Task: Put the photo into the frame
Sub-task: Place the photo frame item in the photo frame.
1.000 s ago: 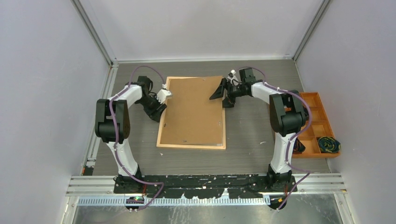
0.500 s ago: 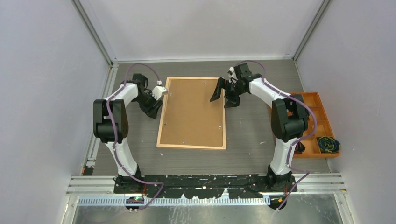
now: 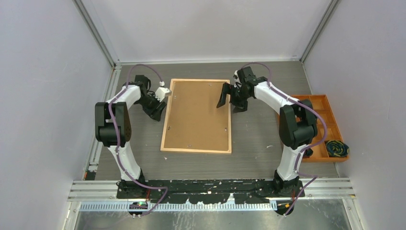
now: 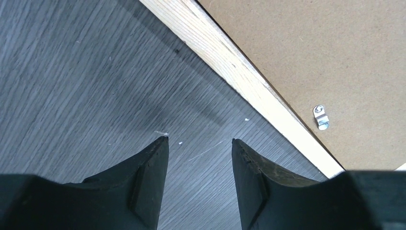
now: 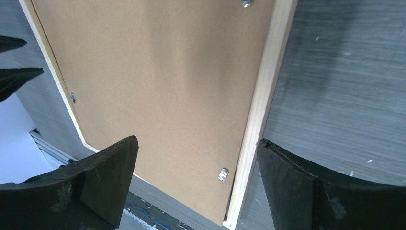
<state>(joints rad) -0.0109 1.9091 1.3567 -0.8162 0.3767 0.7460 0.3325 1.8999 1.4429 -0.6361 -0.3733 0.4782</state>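
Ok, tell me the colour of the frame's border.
Pale light wood on the frame; clearest in the right wrist view.

My left gripper (image 4: 200, 143) has backed off the frame (image 3: 196, 150). A second ago it sat at the frame's left edge; now it hangs above bare table just left of that edge. My right gripper (image 5: 197, 143) has spread its jaws slightly wider and turned a little, so it now straddles the frame's right rail, one finger inside it and the other outside.
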